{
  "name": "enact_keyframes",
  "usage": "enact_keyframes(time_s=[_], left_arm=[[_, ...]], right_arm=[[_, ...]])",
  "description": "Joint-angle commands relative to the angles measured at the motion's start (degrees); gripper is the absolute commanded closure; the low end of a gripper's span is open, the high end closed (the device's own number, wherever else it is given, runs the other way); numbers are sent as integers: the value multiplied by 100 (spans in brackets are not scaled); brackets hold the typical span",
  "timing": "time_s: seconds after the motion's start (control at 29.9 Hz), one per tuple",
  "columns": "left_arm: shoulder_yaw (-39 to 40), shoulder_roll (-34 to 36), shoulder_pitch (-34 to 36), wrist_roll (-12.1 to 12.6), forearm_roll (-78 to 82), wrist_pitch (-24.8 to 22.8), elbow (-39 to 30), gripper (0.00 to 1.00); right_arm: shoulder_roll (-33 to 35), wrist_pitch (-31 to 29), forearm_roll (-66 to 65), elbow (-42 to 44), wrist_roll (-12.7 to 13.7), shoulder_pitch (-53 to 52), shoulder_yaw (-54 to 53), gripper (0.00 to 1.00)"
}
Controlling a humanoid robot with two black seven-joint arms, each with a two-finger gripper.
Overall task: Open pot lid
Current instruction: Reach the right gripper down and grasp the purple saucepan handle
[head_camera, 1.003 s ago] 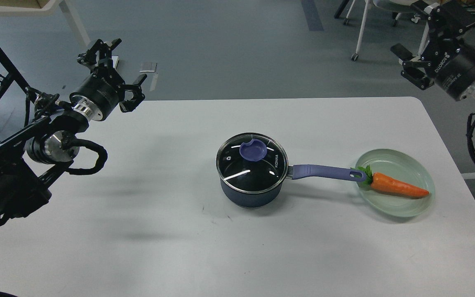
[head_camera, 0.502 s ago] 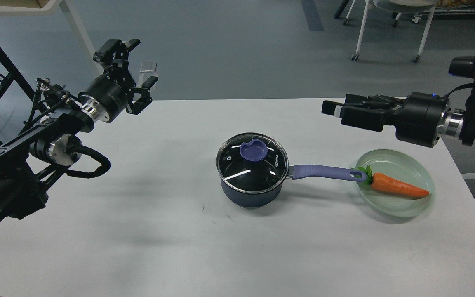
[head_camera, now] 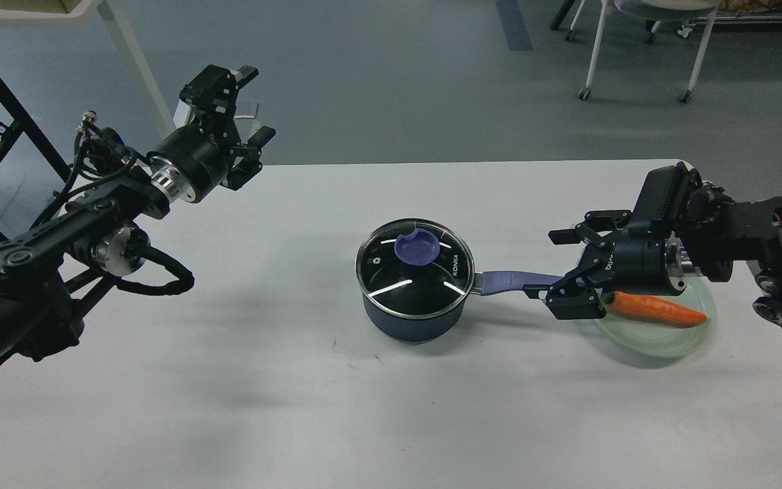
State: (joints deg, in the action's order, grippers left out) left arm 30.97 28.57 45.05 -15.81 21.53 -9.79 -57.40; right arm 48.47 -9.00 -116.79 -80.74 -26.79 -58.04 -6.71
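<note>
Glass pot lid (head_camera: 415, 267) with a steel rim and a round blue knob (head_camera: 417, 247) sits closed on the dark blue saucepan (head_camera: 413, 319), near the middle of the white table (head_camera: 282, 394); the saucepan's long blue handle (head_camera: 514, 280) points right toward a pale green plate (head_camera: 662, 339), which holds an orange carrot (head_camera: 656, 308) lying on its side; the plate rests near the table's right edge.

Right gripper (head_camera: 563, 272) reaches in from the right, low over the table, its black fingers spread wide apart around the far end of the blue handle; one finger lies on the far side of the handle and the other on the near side, just left of the carrot; whether either finger touches the handle cannot be told, and nothing is clamped between them.

Left gripper (head_camera: 245, 109) hangs above the far left corner of the table, well apart from the saucepan; its fingers stand apart and hold nothing.
</note>
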Motion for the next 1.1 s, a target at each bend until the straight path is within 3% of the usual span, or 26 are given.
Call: enact_keyframes(time_s=[0.0,0.4,0.8,1.07], left_arm=[[-3,0,4,-1,1,-14,1,2],[-3,0,4,-10,80,-23,1,2],[6,35,13,-1,71,-67,1,2],[6,52,22,-1,71,-76,1,2]], right_arm=[[-179,100,-11,383,-121,-14,144,4],[-417,320,-11,849,-121,48,592,11],[-417,346,-2,797,-121,21,663,48],[-321,346,-28,753,-121,21,689,61]])
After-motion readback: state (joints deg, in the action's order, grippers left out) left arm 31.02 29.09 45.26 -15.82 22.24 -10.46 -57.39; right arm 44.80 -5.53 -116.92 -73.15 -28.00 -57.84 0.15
